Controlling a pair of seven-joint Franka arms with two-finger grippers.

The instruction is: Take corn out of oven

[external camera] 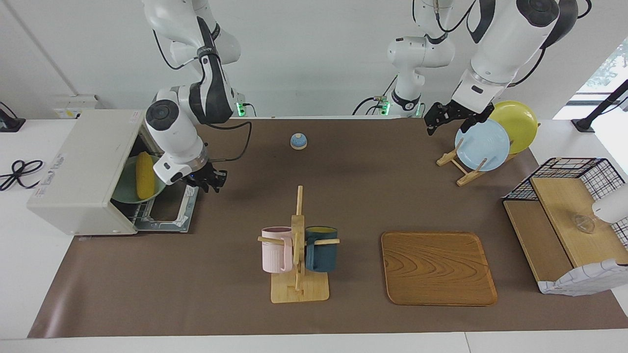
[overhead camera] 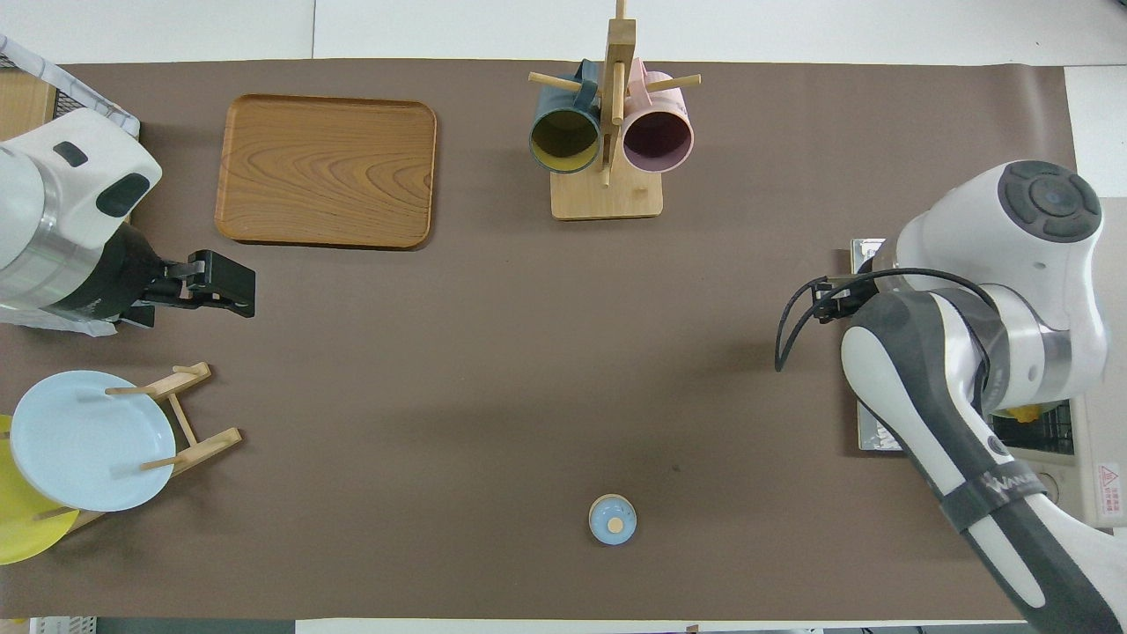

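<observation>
the right arm bends down at the left of the facing view, its wrist turned sideways, and the right gripper [external camera: 212,182] hangs low at left of centre, fingers too dark to read. the left arm waits, slanting down at the upper right, the left gripper [external camera: 443,117] held aloft with its fingers spread.

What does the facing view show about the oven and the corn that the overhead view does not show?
Only the facing view shows the oven's open inside: the corn lies on a green plate in it, and the right claw is over the lowered door, apart from the corn. Only the overhead view looks into the mugs on the wooden rack; there the right arm covers nearly all of the corn. Both show the wooden tray, the small blue lid and the left claw waiting near the plate rack.
</observation>
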